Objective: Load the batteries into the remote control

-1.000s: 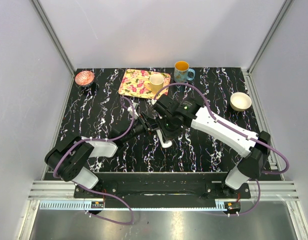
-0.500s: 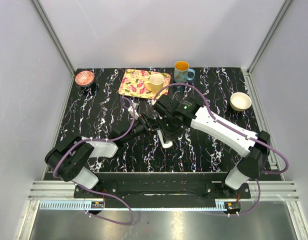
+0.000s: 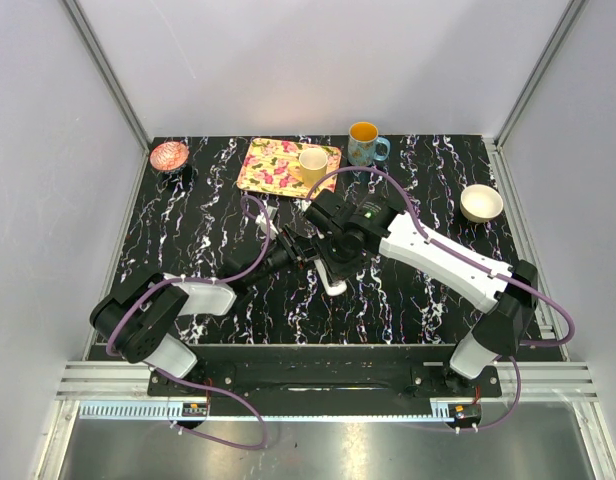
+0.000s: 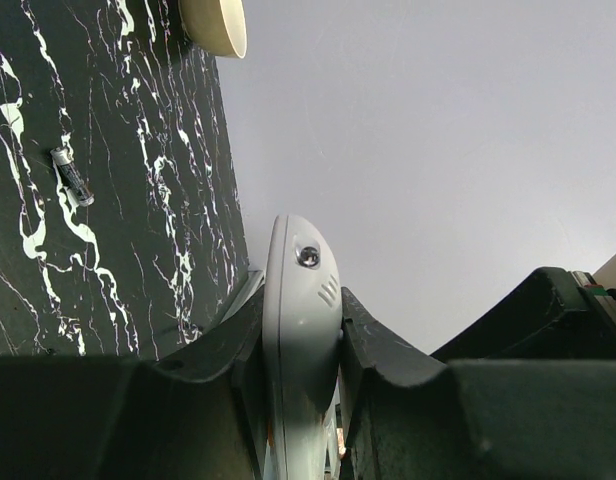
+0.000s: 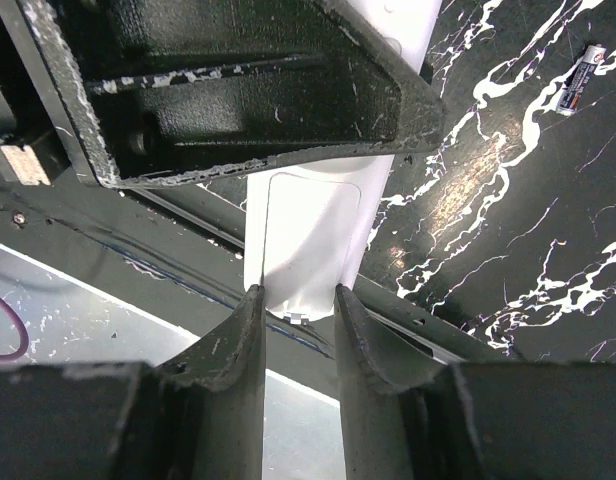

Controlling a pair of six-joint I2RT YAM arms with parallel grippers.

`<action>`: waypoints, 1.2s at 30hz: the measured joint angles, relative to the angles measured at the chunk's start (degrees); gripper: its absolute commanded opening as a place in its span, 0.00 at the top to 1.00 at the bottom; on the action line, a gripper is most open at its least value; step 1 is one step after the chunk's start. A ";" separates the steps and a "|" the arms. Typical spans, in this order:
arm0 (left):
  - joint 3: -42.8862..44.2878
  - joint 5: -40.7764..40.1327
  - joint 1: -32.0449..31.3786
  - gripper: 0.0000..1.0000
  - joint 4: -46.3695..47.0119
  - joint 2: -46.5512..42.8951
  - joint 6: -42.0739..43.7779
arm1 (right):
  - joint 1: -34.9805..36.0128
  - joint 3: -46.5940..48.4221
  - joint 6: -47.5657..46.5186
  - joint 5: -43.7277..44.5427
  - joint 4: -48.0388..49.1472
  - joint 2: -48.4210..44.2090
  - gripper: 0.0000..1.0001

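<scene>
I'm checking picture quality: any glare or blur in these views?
Right wrist: warm glare patch on the black marbled table, slim white plastic remote control sharp. Left wrist: remote's near end soft, small silver-and-black cylindrical battery sharp. Top: evenly lit.

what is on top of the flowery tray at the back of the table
One pale yellow mug stands on the tray's right end. The rest of its flowered surface shows bare. The patch under the mug is covered.
</scene>
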 measured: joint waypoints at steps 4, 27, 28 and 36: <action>0.00 -0.39 -0.17 1.00 -0.02 0.00 -0.37 | 0.00 -0.09 -0.20 0.35 -0.02 0.00 0.84; -0.02 -1.40 -0.98 1.00 0.02 0.76 -1.20 | 0.00 -0.98 0.09 0.94 0.07 -0.04 0.63; -0.02 -1.40 -1.01 1.00 0.00 0.76 -1.14 | 0.00 -0.98 0.09 0.92 0.04 -0.07 0.61; 0.00 -1.31 -1.46 1.00 -0.04 0.76 -0.72 | 0.00 -1.01 0.28 1.07 0.09 -0.15 0.46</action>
